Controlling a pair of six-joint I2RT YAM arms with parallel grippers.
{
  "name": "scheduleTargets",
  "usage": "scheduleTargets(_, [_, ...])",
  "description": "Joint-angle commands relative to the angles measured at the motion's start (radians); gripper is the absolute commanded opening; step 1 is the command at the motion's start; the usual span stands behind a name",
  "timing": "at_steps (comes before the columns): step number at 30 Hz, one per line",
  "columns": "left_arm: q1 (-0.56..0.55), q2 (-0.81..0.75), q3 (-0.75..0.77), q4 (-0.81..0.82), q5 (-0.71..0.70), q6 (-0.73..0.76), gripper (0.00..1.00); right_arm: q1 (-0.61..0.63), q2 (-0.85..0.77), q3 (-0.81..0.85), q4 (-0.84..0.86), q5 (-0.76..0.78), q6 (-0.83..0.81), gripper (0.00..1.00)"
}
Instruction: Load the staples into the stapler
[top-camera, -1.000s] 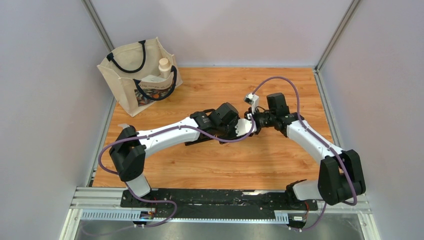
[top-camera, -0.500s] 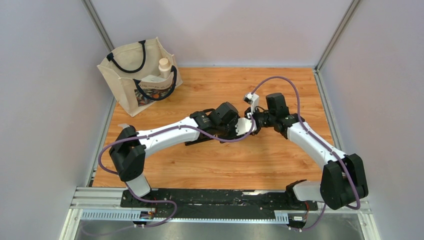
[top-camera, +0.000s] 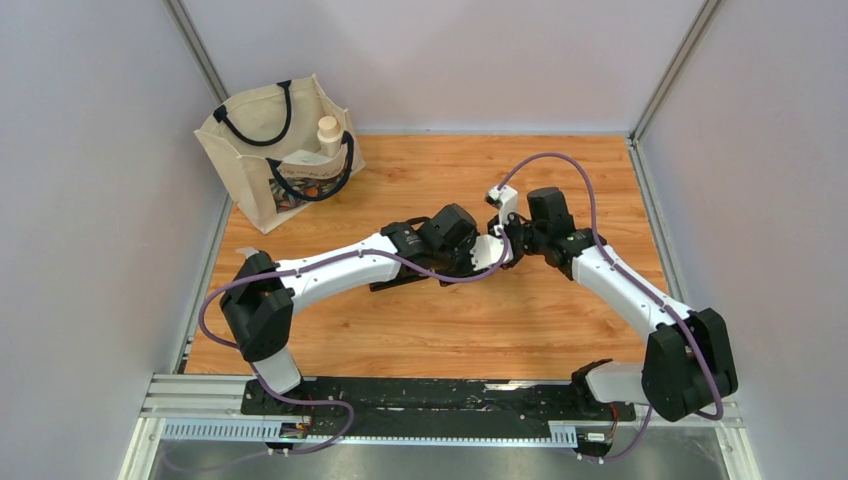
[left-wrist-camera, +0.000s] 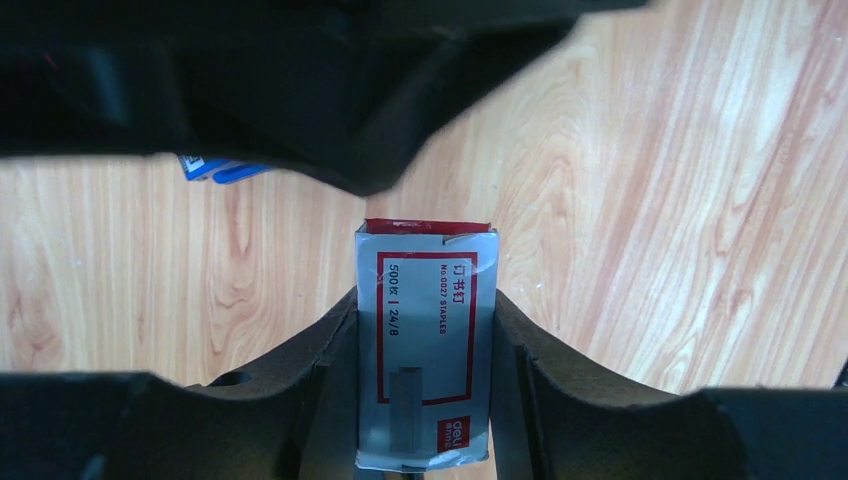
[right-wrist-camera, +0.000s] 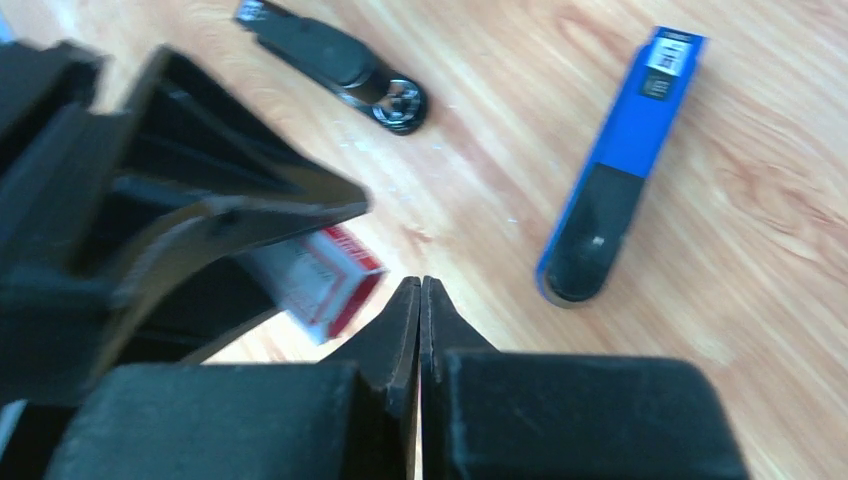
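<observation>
The staples box (left-wrist-camera: 427, 340), white with red print, is clamped upright between my left gripper's (left-wrist-camera: 427, 300) fingers, just above the wooden table. In the right wrist view the box (right-wrist-camera: 320, 275) sticks out of the left fingers, just left of my right gripper (right-wrist-camera: 420, 285), which is shut and empty. The blue stapler (right-wrist-camera: 620, 170) with its black top strip lies closed on the table beyond the right gripper; a blue corner of it (left-wrist-camera: 215, 168) shows in the left wrist view. In the top view both grippers meet at mid-table (top-camera: 497, 245) and hide the stapler.
An all-black stapler (right-wrist-camera: 335, 60) lies on the table left of the blue one. A cream tote bag (top-camera: 280, 160) with a bottle in it stands at the back left corner. Grey walls enclose the table (top-camera: 450, 330).
The right arm has shifted slightly left, bringing its shut gripper closer to the left gripper and the box. The left arm has stayed put.
</observation>
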Motion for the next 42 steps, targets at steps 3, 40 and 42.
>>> scheduleTargets(3, [-0.009, -0.021, 0.008, -0.001, 0.054, -0.035, 0.23, -0.015, -0.016, 0.014, 0.052, 0.183, -0.048, 0.00])
scheduleTargets(40, [0.010, -0.058, -0.012, 0.031, 0.050, -0.045, 0.20, -0.047, 0.081, 0.051, -0.046, -0.361, -0.070, 0.40])
scheduleTargets(42, [0.010, -0.059, -0.014, 0.036, 0.060, -0.049, 0.20, -0.048, 0.084, 0.040, -0.016, -0.344, -0.047, 0.40])
